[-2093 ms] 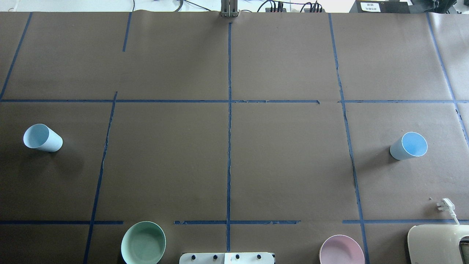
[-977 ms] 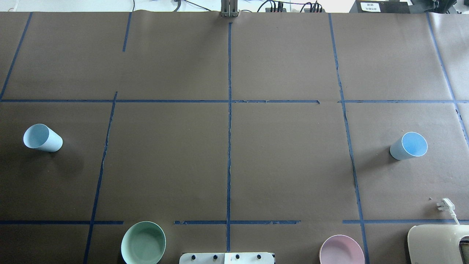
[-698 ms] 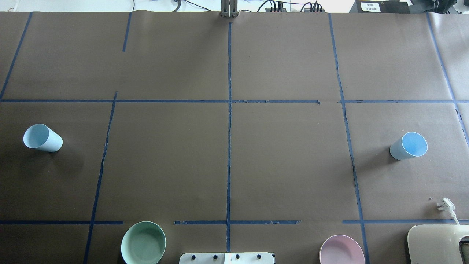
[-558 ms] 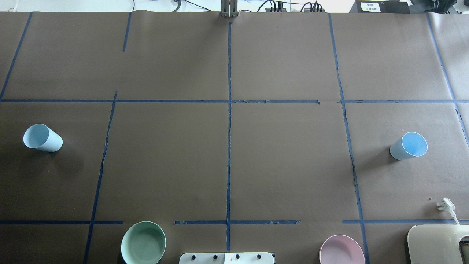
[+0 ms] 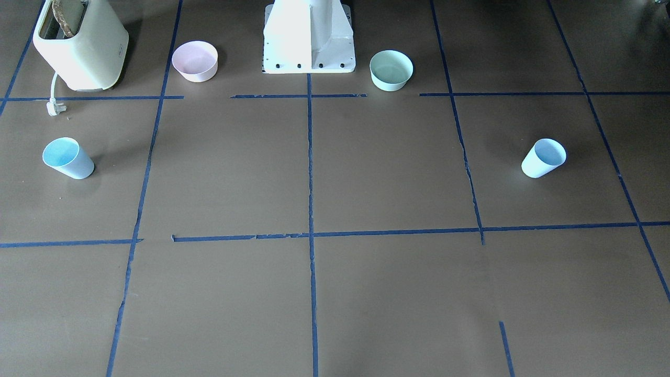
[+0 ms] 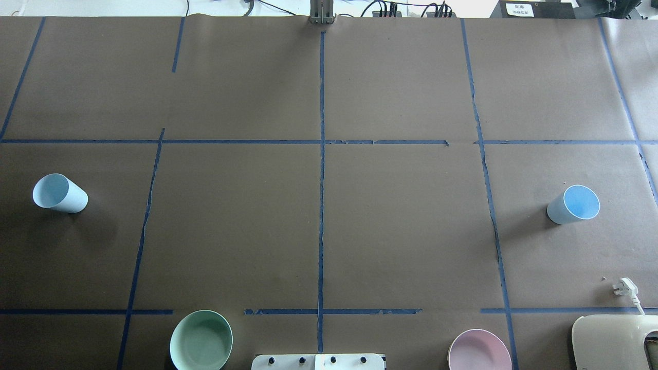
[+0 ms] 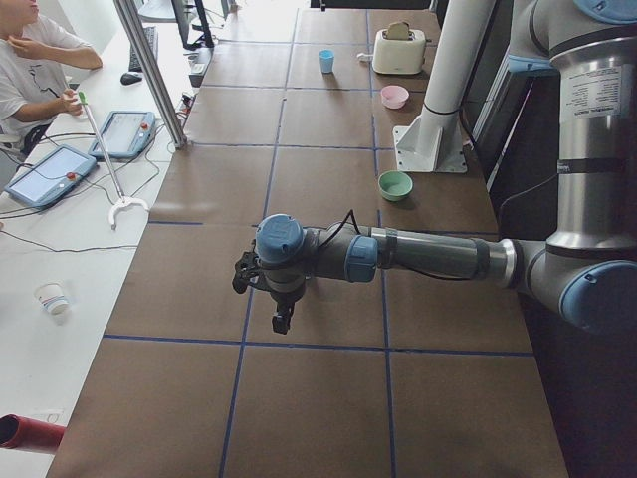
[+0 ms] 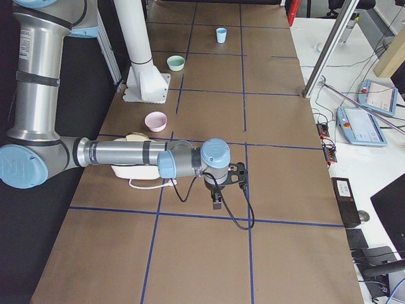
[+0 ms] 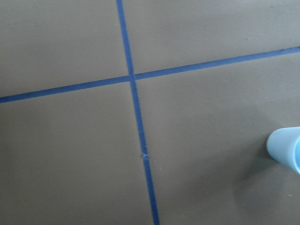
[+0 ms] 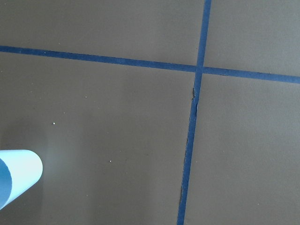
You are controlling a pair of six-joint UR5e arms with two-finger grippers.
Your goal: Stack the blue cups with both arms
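Pale-blue and plastic, one tapered cup [image 6: 60, 193] stands at 9 o'clock on the brown paper surface [image 6: 401, 221], its twin cup [image 6: 573, 204] at 3 o'clock. I think that gives each arm one. My left tool [image 7: 283, 321] and right tool [image 8: 216, 202] hang high; wide or narrow, I cannot tell.

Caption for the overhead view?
Not yet stacked: left cup and right cup far apart; green bowl, pink bowl flank base.
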